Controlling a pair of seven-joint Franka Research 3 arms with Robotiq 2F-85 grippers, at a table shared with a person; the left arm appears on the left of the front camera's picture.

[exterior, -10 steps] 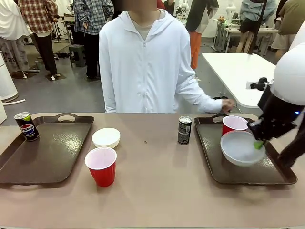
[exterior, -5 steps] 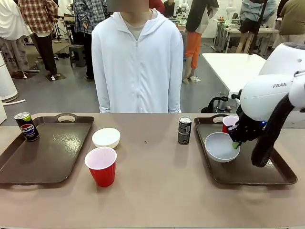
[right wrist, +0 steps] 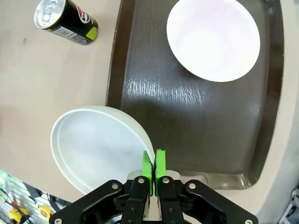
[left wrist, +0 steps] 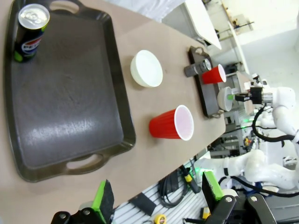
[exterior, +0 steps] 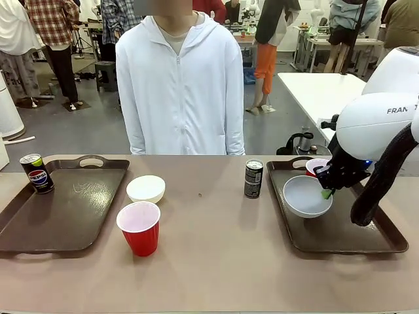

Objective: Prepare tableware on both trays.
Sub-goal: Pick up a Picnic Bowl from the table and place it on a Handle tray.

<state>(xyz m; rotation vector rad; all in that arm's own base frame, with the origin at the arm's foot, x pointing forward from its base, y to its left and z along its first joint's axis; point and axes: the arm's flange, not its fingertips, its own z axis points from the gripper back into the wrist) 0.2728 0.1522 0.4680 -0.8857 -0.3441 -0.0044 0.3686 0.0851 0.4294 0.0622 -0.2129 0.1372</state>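
1. The right gripper (exterior: 325, 191) was closed tight on the rim of the held bowl (exterior: 306, 196). Its green pads pinched the bowl's wall, and the bowl hung tilted with its mouth toward the robot.
2. Over the past second the bowl had been carried from the near right part of the right tray (exterior: 340, 234) toward its far left part. The person's hand, which had been reaching to the tray's far end, had left the table.
3. This suggested the bowl was being lined up for setting down. It did not yet appear to rest flat on the tray.
4. In the right wrist view the bowl stuck out to one side of the fingers, and part of it overhung the tray's rim and the table.
5. The tray's red cup (exterior: 316, 167) stood just beyond the bowl. The middle can (exterior: 253, 178) stood on the table just outside that rim.
6. Farther left, the second bowl (exterior: 145, 188) and the near red cup (exterior: 139, 227) waited on bare table. The left can (exterior: 36, 172) stood in the far corner of the left tray (exterior: 65, 212).
7. The left gripper (left wrist: 156, 193) hung wide open and empty off that tray's near side.
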